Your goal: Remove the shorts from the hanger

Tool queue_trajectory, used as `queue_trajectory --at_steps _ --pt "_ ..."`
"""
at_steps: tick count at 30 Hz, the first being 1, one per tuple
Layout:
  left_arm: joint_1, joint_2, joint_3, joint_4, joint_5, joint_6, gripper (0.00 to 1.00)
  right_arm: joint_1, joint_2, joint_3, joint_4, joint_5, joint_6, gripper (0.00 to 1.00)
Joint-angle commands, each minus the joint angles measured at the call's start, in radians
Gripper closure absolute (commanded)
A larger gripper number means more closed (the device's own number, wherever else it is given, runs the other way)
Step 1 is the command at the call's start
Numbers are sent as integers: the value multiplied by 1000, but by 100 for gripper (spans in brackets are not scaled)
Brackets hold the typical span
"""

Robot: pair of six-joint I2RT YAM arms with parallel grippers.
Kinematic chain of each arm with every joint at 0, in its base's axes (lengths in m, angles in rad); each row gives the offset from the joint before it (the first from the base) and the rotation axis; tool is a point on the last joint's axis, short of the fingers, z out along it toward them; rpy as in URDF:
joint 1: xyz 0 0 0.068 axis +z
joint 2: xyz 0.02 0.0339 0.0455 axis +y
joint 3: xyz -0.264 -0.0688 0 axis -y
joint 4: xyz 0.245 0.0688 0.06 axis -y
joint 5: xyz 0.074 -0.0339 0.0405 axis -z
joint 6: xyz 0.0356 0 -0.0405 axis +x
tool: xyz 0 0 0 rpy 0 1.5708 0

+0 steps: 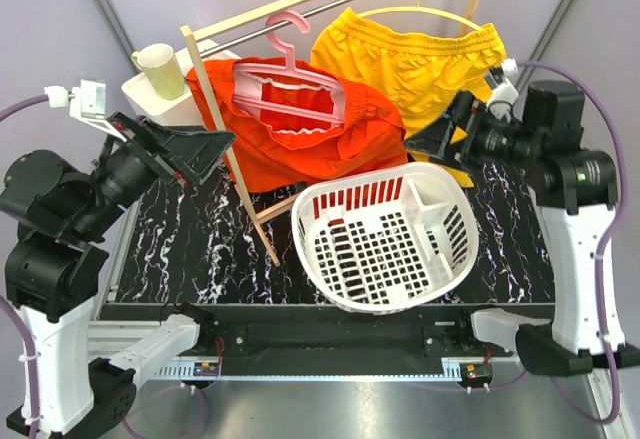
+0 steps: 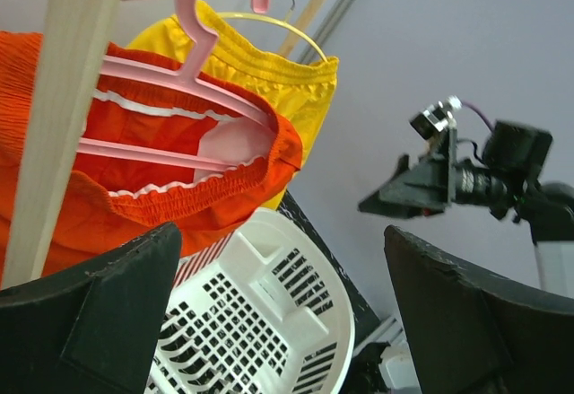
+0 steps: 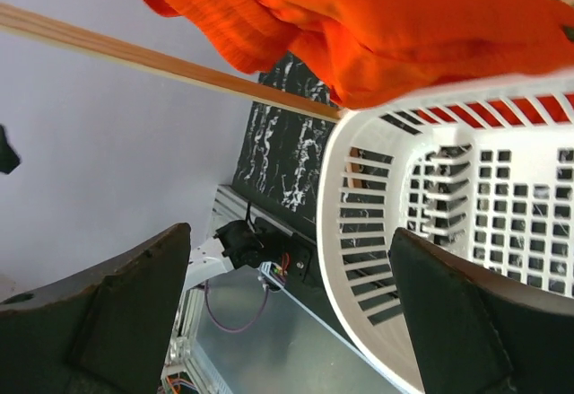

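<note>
Orange-red soft cloth shorts (image 1: 335, 149) are hanging on a pink plastic hanger (image 1: 290, 87) beside bright yellow shorts (image 1: 420, 59), looking light, floppy and easiest to pinch at the stretchy waistband (image 2: 206, 198), while left claw (image 1: 215, 147) and right claw (image 1: 425, 141) are gaping open, empty.

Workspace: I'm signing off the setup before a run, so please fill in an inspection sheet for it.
Surface: black marbled table top, dry, nothing spilled.
Job's things: orange shorts on a pink hanger, yellow shorts on a pale hanger; both hang from the metal rail.
Clutter: empty white basket below the shorts; cup on a white box; wooden frame.
Grippers: left gripper and right gripper open, holding nothing.
Cables: purple cables along the left arm and right arm, not snagged on the shorts.
Surroundings: grey walls; nothing else seen.
</note>
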State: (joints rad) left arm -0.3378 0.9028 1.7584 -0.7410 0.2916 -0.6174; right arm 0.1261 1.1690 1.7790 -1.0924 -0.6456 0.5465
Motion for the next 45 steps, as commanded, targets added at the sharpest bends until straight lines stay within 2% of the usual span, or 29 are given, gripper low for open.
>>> queue_trajectory --at_steps 1,4,8,10,13,17,19,21,25,28,29,31,35,42,43,45 --pt "3 60 15 -12 115 6 1 69 79 146 123 -80 -48 0" --pt "2 76 16 -21 141 7 1 101 130 180 164 -66 -112 0" --pt "2 68 46 -35 126 48 1 102 213 220 193 56 -187 0" --pt "3 68 58 -35 136 92 1 102 242 231 212 67 -239 0" --pt "3 73 64 -35 184 165 1 102 242 159 319 67 -302 0" --pt "3 93 91 -32 259 199 1 102 225 14 553 -3 -353 0" --pt "3 104 98 -31 277 208 1 102 235 -19 597 6 -372 0" --pt "3 104 99 -31 288 205 1 102 250 -50 670 -73 -425 2" --pt "3 96 76 -24 282 205 1 102 256 -134 813 -218 -519 12" --pt "3 91 70 -15 270 205 1 102 280 -181 911 -301 -528 20" --pt "3 91 67 -12 270 202 1 102 290 -184 936 -357 -527 28" --pt "3 91 64 -2 274 197 1 104 311 -200 977 -408 -505 32" --pt "3 97 64 5 277 196 1 125 327 -228 1071 -404 -484 35" --pt "5 107 65 12 285 193 1 165 350 -201 1083 -410 -435 62" --pt "3 107 65 14 284 193 1 167 345 -205 1132 -419 -415 69" --pt "3 105 65 15 281 193 1 170 336 -225 1160 -427 -351 73"
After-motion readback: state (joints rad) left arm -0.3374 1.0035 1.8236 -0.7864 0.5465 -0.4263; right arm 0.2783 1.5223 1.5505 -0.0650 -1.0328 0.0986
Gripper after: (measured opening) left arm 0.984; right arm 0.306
